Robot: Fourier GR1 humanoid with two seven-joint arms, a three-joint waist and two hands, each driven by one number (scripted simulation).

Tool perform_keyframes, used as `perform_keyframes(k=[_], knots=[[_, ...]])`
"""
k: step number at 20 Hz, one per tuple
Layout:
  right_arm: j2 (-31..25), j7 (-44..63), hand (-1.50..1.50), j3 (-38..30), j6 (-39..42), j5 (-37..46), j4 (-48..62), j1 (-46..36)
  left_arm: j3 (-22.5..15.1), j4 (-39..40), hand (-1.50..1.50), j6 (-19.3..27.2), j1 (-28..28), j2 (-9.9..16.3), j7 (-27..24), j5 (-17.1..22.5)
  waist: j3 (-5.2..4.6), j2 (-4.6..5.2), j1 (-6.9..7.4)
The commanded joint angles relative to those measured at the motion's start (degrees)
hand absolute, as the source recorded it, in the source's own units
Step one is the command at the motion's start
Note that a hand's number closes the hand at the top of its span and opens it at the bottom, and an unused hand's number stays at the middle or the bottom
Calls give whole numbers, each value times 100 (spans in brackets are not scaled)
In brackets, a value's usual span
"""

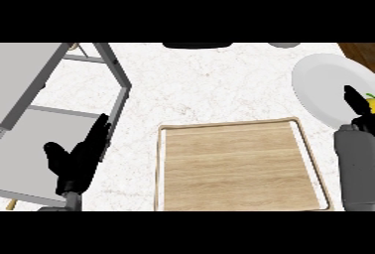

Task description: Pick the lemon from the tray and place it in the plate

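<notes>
There was a wooden tray (pixel 238 168) lying flat on the white stone counter (pixel 205 84), and its board had nothing on it. It had a pale raised rim all round. To the right and a little further back sat a white plate (pixel 322 87), partly cut off by the edge of the view. The lemon (pixel 370 103) was over the right part of that plate, well away from the tray. Only a small yellow bit of it showed, with a tiny spot of green on top, so which way its long side pointed could not be told. The right hand (pixel 357 110) hid most of it. That black hand came up from a grey forearm (pixel 355 168) at the right edge, and its thumb stood open, not clamped on the lemon. Whether the lemon touched the plate could not be seen. The left hand (pixel 77 158) was at the lower left, resting with its fingers straight and pointing up, a bit spread, and it held nothing. It lay over a grey metal frame (pixel 117 69) that stood at the left side of the counter. A dark thing (pixel 198 45) and a small grey round thing (pixel 284 44) peeked in at the far edge of the counter.
</notes>
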Motion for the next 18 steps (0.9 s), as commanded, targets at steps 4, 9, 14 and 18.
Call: perform_keyframes(k=[4,9,14,18], knots=[[781,-344,-150,1036,334,-858,-1628,1288,83,633,0,-26,37,-68,156,30,-77,72,-73],[1111,34,-150,1390,226,-285,-1667,1645,-19,493,0,-84,189,-68,152,-64,-88,80,7],[1121,351,-150,1629,192,-150,-1846,2077,-138,177,0,93,81,-191,611,-148,-82,84,35],[1124,1035,-150,2153,-153,239,-1821,2113,-95,863,0,93,-91,-392,22,-273,-90,100,16]])
